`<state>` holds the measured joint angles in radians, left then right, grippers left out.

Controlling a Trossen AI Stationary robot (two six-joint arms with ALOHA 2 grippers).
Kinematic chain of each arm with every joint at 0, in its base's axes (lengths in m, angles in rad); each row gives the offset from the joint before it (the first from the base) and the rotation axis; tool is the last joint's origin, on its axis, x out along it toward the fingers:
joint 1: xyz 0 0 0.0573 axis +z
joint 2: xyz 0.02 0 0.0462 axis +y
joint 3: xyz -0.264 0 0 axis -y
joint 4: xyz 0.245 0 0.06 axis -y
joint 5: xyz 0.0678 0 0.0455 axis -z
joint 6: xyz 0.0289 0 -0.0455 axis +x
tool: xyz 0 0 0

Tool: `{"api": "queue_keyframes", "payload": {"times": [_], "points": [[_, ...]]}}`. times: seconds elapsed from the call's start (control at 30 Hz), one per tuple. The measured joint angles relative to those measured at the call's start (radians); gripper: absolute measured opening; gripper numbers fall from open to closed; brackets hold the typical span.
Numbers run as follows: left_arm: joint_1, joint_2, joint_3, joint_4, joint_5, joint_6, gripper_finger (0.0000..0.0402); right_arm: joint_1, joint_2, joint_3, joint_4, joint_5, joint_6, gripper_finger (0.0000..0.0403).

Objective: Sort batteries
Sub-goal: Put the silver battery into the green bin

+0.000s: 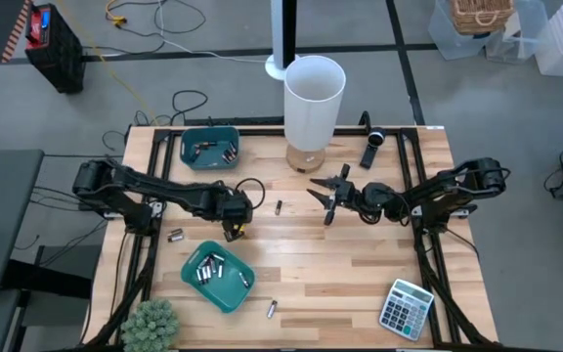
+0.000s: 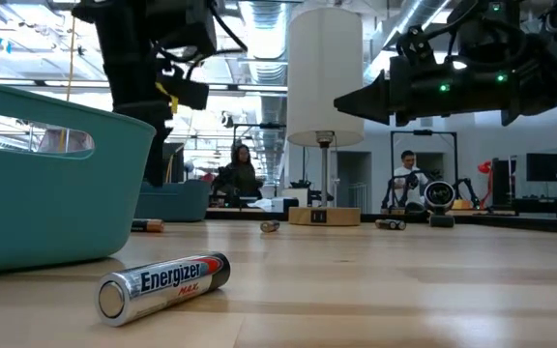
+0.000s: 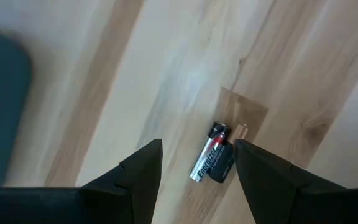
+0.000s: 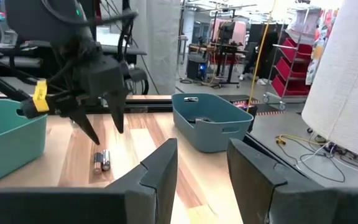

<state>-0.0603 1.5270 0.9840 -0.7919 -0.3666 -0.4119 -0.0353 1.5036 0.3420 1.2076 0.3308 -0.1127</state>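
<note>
Energizer battery [image 2: 165, 283] lies unsorted up front, others loose too, both bins partly filled; left gripper [image 3: 194, 171] partly open over a pair, right gripper [image 1: 326, 196] open, empty.

Two bins sit on the left half of the table [image 1: 360, 284] — the far bin [image 1: 210, 147] near the back edge, the near bin [image 1: 219, 277] toward the front, each with batteries inside. Between them hangs the left gripper [image 1: 235, 231] above a pair of batteries [image 3: 213, 160]. A lamp [image 1: 313, 103] stands at the back centre, the right gripper [image 1: 323, 197] just before it. A calculator [image 1: 406, 308] lies at the front right, a plant [image 1: 151, 325] at the front left — one loose battery [image 1: 272, 309] between them.
</note>
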Motion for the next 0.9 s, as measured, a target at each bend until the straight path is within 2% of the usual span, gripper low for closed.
{"api": "queue_keyframes", "payload": {"times": [0.37, 0.9], "points": [[0.039, 0.079, -0.001, 0.0, 0.024, 0.057, 0.0194, 0.0, 0.0, 0.0, -0.002, 0.0, 0.0, 0.0155], [0.052, 0.076, -0.097, 0.03, 0.003, 0.052, 0.0194, 0.0, 0.0, 0.0, -0.005, 0.0, 0.0, 0.0155]]}}
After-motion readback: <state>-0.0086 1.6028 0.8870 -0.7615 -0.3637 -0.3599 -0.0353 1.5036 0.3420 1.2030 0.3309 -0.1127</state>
